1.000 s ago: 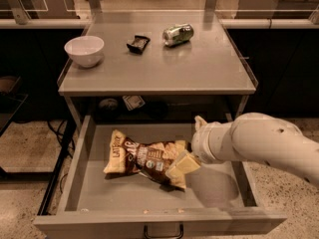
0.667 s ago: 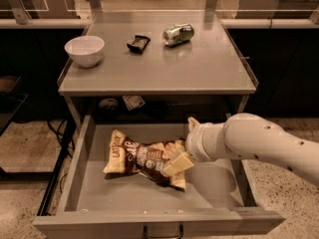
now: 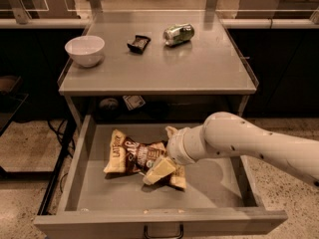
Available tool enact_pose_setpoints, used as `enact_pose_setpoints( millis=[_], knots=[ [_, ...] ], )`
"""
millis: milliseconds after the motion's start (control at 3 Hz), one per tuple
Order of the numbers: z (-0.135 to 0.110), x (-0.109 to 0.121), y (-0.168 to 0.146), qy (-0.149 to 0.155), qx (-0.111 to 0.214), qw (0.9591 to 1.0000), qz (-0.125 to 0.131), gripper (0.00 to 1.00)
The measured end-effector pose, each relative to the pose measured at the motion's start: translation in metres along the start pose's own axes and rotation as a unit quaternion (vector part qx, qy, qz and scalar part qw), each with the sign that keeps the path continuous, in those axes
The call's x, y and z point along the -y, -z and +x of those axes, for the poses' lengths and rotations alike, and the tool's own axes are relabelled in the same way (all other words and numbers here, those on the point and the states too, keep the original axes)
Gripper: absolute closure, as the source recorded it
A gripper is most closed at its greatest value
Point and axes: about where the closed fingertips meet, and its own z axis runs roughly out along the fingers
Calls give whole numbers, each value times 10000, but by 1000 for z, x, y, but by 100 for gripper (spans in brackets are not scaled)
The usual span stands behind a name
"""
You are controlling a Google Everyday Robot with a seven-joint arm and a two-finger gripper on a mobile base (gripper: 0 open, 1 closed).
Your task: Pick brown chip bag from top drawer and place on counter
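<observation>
Found the gripper down inside the top drawer, at the end of the white arm reaching in from 3 o'clock. Saw its pale fingers spread well apart, released rather than clenched, gripping nothing. Noted the lower one lying against the brown chip bag near its 4 o'clock end, the other poking up at the bag's 1 o'clock corner. Spotted the bag crumpled on the drawer floor, left of middle, not lifted. Up on the counter counted a white bowl at 10 o'clock, a small dark packet and a green can on its side. Measured against a second before, found the gripper shifted toward 9 o'clock, farther over the bag, and the bag itself unmoved.
</observation>
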Motion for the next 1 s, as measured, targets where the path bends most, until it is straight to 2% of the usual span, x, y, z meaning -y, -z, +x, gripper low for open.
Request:
enact_pose_setpoints(
  millis=[333, 667, 1000],
  knots=[
    [-16, -18, -15, 123, 72, 9991, -390, 0],
    [-17, -32, -34, 190, -26, 9987, -483, 0],
    [-3, -32, -48, 249, -251, 9989, -311, 0]
  ],
)
